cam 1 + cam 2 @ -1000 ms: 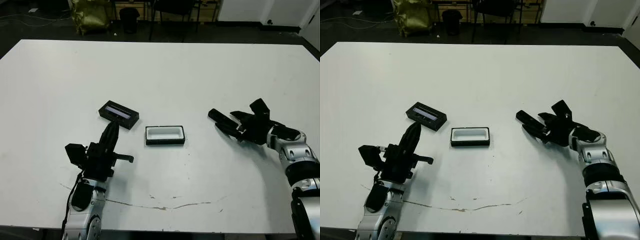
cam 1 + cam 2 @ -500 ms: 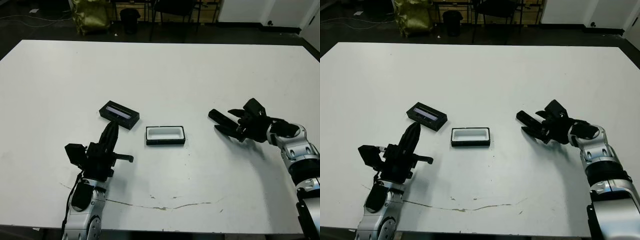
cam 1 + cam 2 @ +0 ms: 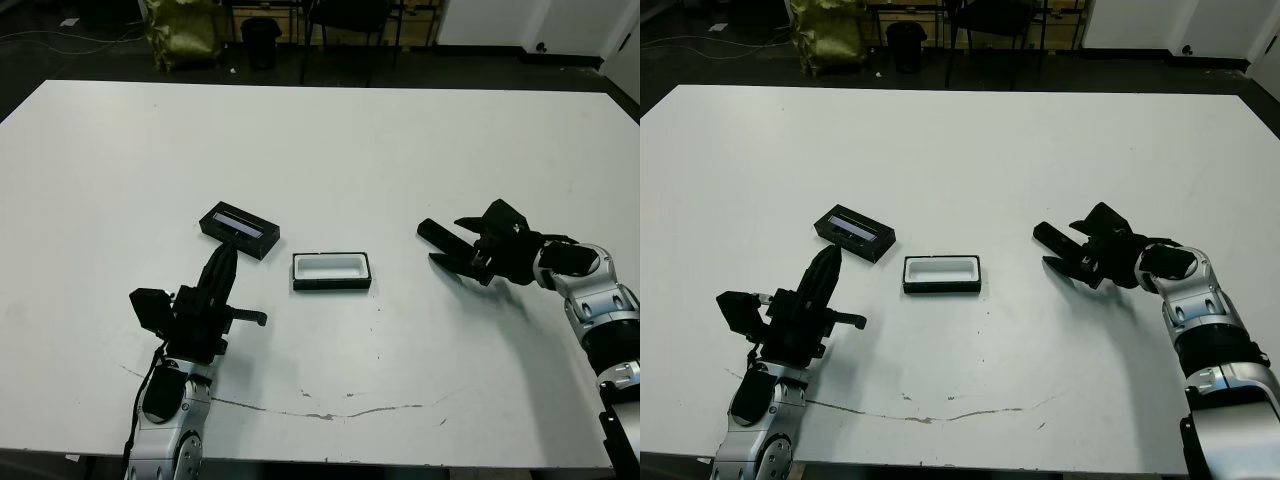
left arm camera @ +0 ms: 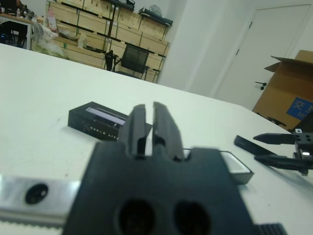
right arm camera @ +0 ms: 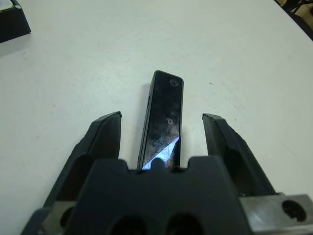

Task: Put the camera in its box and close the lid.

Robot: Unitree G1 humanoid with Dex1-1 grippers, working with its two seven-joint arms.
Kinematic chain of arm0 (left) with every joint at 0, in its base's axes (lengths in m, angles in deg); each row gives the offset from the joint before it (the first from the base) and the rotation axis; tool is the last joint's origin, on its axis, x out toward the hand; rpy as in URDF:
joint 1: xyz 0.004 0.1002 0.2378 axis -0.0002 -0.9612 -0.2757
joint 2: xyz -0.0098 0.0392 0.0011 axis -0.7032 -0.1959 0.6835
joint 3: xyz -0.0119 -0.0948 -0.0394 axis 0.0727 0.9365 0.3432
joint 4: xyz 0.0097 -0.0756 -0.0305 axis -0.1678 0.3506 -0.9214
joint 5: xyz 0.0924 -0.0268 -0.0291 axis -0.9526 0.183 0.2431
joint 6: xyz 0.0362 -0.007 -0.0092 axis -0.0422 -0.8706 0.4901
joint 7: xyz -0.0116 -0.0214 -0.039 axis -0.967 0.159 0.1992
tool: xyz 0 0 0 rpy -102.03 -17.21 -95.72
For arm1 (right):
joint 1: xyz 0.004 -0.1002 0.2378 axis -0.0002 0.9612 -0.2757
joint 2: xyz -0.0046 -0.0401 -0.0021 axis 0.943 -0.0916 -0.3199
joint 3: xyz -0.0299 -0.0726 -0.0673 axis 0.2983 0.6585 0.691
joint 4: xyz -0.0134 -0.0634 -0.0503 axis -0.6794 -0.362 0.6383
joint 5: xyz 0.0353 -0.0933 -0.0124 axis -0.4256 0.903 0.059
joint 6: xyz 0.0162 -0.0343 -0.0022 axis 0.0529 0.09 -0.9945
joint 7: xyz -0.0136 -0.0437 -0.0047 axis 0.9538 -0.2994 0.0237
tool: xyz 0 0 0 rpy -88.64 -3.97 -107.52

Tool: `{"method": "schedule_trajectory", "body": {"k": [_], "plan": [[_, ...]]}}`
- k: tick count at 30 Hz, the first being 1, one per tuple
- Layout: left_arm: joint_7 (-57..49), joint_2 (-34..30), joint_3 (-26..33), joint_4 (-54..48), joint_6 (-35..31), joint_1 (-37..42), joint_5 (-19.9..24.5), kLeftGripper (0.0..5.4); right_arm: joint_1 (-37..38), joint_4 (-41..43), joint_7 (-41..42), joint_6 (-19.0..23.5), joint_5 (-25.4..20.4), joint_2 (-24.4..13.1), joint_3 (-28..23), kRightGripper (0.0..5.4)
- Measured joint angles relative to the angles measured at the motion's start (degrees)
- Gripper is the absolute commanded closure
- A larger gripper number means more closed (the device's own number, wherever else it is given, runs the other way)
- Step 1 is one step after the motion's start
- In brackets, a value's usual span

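Two spread fingers of the right gripper (image 5: 161,125) straddle the camera (image 5: 163,122) lying flat on the table, gripping nothing; squeeze its long sides squarely. Nearer, the left gripper (image 3: 222,262) rests pinched and empty. The box (image 3: 331,270) waits open, the lid (image 3: 238,228) beyond. Since a second ago, the right wrist has rolled over the camera.

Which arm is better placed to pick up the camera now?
The right. The right gripper is open with the camera lying between its fingers on the table. The left gripper is shut and sits near the lid, across the box from the camera.
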Motion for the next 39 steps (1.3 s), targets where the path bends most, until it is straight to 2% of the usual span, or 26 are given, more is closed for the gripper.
{"method": "schedule_trajectory", "body": {"k": [7, 14, 18, 20, 25, 30, 34, 39], "plan": [[0.0, -0.1, 0.0, 0.0, 0.0, 0.0, -0.3, 5.40, 3.2, 0.2, -0.9, -0.4, -4.6, 1.8, -3.6, 2.04], [0.0, 0.0, -0.1, -0.1, -0.3, 0.0, -0.1, 5.40, 6.3, 1.7, 1.8, 2.2, -10.5, 3.3, -6.7, 2.04], [0.2, 0.0, -0.1, 0.0, -0.3, 0.2, 0.1, 5.40, 7.6, 5.4, 0.7, 5.6, -10.6, 3.3, -6.8, 2.04], [0.2, 0.0, -0.1, 0.0, -0.3, 0.2, 0.1, 5.40, 8.3, 6.6, 0.1, 5.8, -10.6, 3.4, -6.8, 2.04], [0.1, -0.1, -0.2, -0.6, -1.2, 0.2, 0.0, 5.40, 8.1, 7.0, -0.3, 9.3, -11.1, 3.5, -6.9, 2.04], [0.0, -0.1, -0.2, -1.2, -2.4, 0.2, 0.1, 5.40, 8.1, 7.9, 0.1, 10.8, -11.1, 3.6, -6.9, 2.04], [-0.1, 0.0, -0.2, -1.5, -2.6, 0.3, 0.1, 5.40, 10.9, 14.7, 0.1, 14.7, -11.8, 3.8, -6.9, 2.04], [-0.5, 0.0, -0.3, -2.0, -3.0, 0.2, 0.0, 5.40, 17.3, 26.4, -2.4, 17.5, -12.5, 4.5, -6.9, 2.04]]}}
